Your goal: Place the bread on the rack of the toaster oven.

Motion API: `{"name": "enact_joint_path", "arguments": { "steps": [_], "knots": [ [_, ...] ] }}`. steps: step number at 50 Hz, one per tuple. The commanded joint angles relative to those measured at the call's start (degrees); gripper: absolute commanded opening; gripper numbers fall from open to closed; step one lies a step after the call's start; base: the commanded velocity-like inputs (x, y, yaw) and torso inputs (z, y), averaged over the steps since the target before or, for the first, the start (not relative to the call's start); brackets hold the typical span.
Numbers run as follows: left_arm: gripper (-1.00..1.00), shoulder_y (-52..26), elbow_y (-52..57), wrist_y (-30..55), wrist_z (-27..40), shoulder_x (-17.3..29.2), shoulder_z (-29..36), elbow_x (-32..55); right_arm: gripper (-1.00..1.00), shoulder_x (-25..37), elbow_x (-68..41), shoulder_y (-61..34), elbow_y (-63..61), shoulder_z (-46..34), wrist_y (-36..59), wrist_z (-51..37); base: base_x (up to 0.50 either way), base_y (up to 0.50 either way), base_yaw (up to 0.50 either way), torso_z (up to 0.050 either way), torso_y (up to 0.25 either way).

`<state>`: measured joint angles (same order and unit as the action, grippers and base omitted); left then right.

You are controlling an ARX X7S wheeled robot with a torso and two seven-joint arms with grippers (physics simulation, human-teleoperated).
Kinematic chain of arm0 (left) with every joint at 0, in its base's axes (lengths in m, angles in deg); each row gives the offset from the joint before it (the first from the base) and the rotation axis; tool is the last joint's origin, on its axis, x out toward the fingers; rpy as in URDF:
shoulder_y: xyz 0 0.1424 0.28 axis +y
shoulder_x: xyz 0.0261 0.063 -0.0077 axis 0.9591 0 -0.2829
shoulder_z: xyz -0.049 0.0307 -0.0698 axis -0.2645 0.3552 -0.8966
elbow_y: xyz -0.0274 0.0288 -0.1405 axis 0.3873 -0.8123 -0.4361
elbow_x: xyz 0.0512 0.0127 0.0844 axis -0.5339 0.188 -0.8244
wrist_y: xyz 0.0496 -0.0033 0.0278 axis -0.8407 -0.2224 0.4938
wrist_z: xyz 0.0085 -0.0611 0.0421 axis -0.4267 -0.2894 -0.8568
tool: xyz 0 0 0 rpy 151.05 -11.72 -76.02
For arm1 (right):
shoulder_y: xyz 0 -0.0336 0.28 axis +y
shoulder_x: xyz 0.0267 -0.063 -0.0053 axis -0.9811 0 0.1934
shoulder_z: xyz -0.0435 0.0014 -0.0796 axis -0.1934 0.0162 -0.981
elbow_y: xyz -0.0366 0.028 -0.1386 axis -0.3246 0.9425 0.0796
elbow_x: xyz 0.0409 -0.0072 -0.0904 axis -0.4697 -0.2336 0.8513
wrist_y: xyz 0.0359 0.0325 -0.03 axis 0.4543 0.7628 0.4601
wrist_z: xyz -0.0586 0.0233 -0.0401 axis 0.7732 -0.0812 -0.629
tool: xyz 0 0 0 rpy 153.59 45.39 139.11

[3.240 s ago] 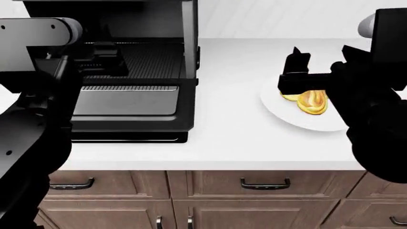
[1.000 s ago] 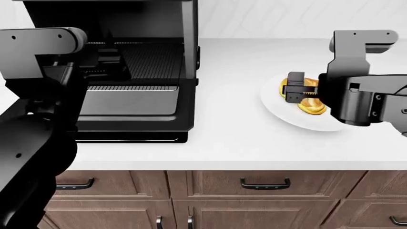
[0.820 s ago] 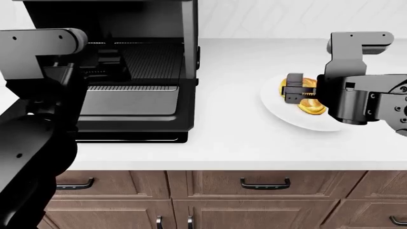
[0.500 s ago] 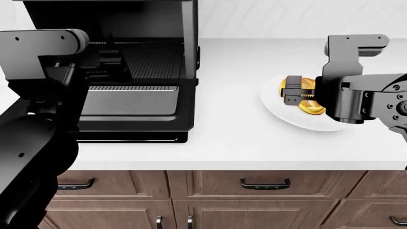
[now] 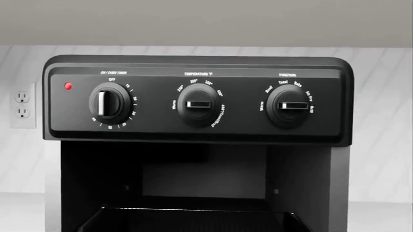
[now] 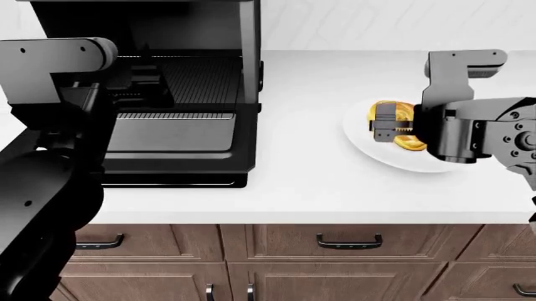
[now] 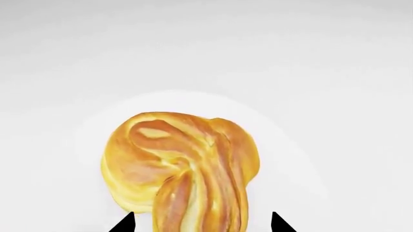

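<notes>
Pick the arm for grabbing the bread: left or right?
Right. The right gripper is already at the bread on the plate, jaws open on either side of it. The left arm is over at the toaster oven.

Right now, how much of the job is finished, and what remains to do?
Done: the toaster oven door is down and the rack is exposed. In hand: the right gripper is at the bread, its fingertips on either side of the roll, not yet closed; the bread sits on the white plate. Left: grasp, lift, carry across the counter, set it on the rack.
</notes>
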<state>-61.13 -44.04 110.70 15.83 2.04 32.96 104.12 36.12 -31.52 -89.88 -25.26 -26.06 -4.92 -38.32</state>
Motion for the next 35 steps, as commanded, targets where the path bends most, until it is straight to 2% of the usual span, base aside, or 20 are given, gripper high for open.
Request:
{"name": "enact_joint_path", "arguments": {
  "steps": [1,35],
  "knots": [
    [1.00,0.0,0.1,0.0,0.2,0.1,0.1,0.2,1.00,0.1,-0.3,0.4,0.3,-0.2,0.3,-0.3,0.00,0.00,0.00,0.000,0.000],
    [1.00,-0.2,-1.2,-1.1,0.2,0.3,0.9,-0.1,1.00,-2.3,3.2,-1.9,6.3,-2.4,-0.3,3.9,0.00,0.00,0.00,0.000,0.000]
  ]
}}
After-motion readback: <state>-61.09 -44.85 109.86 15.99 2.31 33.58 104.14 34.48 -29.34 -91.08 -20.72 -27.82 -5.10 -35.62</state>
